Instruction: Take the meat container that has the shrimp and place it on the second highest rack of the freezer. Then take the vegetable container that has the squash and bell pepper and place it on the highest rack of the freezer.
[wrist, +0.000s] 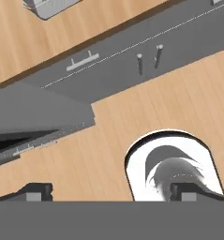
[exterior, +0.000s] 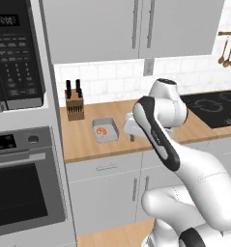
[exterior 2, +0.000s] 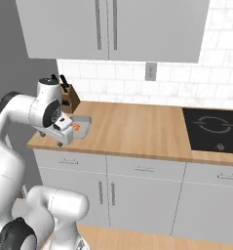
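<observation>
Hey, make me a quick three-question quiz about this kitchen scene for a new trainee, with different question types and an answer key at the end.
1. True or false: the small curled orange-red shrimp lies in the shallow grey tray on the wooden countertop.
2. What stands just left of that tray in the left base view? A) wooden knife block B) kettle C) toaster
3. Fill in: the robot's hand has its two dark fingers ____ and holds nothing.

Key: 1 true; 2 A; 3 open
</observation>
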